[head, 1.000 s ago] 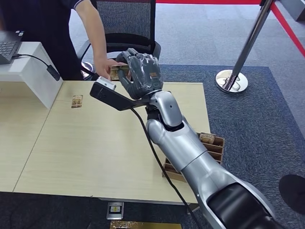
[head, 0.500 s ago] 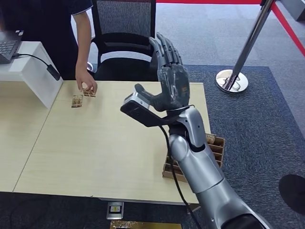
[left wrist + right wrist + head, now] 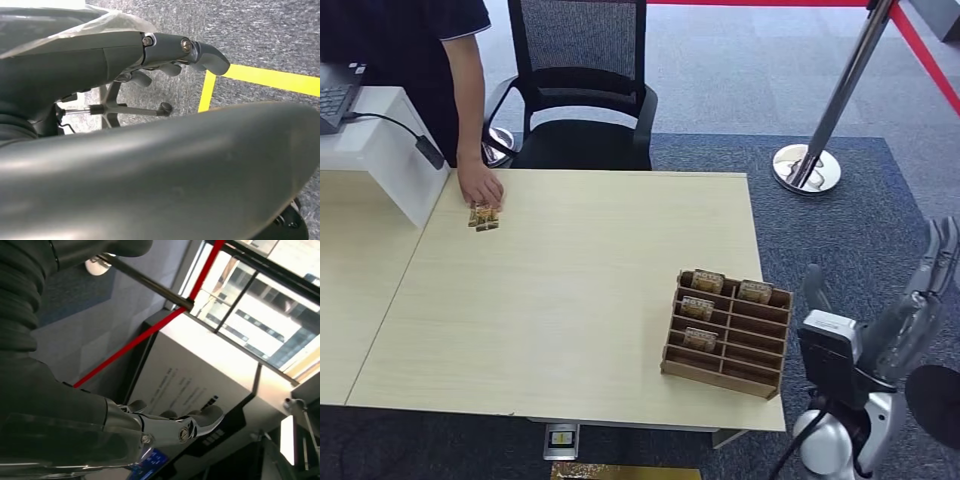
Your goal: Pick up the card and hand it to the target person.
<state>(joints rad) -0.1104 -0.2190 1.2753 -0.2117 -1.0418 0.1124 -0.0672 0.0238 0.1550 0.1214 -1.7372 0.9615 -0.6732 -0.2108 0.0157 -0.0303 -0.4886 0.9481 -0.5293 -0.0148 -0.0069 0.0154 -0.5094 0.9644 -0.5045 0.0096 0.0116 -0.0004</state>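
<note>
Pulled back off the table's right edge, my right hand [image 3: 916,310] held nothing, its fingers apart and pointing up; a second earlier it had been offering the card to the person. My left hand [image 3: 181,50] hung low, fingers loosely extended (nothing in it). More cards stood in the wooden rack [image 3: 727,335] at the near right corner. The delivered card [image 3: 484,216] lay at the far left edge under the person's hand [image 3: 481,186]. I judged it thin, stiff and light, best pinched by its edges.

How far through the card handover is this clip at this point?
Handover looks done: the person's hand rests on cards at the table's far corner. The right hand sits empty and open beside the table. Nothing is in hand; more cards remain in the wooden rack.
</note>
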